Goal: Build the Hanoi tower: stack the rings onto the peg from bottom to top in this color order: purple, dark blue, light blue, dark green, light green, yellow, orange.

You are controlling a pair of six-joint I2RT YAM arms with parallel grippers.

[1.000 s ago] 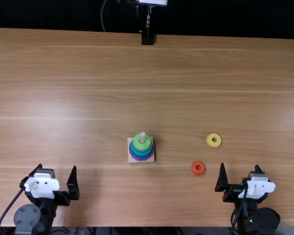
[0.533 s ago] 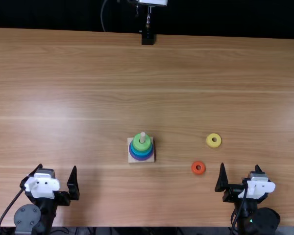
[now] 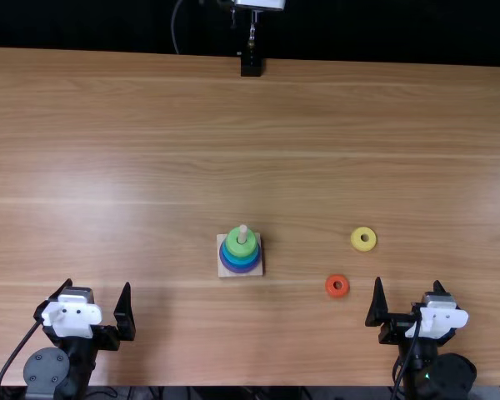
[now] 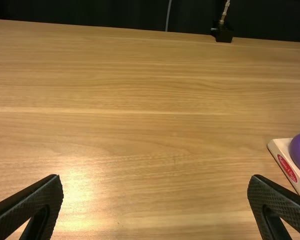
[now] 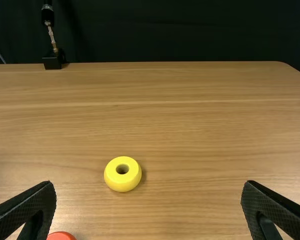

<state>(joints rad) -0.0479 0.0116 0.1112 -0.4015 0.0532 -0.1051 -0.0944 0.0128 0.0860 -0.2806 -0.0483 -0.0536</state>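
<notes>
Apparently a pause: neither arm has shifted across the last second, and the rings lie where they were. Left gripper (image 3: 97, 283) and right gripper (image 3: 408, 282) sit low over the near edge of the table (image 3: 150, 167), jaws spread wide on both, gripping nothing. Stack on its wooden base (image 3: 223, 272) stands a little nearer the near edge than the far, about midway across; light green ring (image 3: 232, 248) on top, blue bands below, purple ring (image 3: 241, 272) lowest, peg (image 3: 242, 232) poking through. Cannot pick out dark green for certain. Yellow ring (image 3: 356, 240) and orange ring (image 3: 331, 286) lie flat toward the right edge, apart, orange closer to the near edge. No progress this second, then. Yellow should go next, orange last; right arm looks better placed for both.
</notes>
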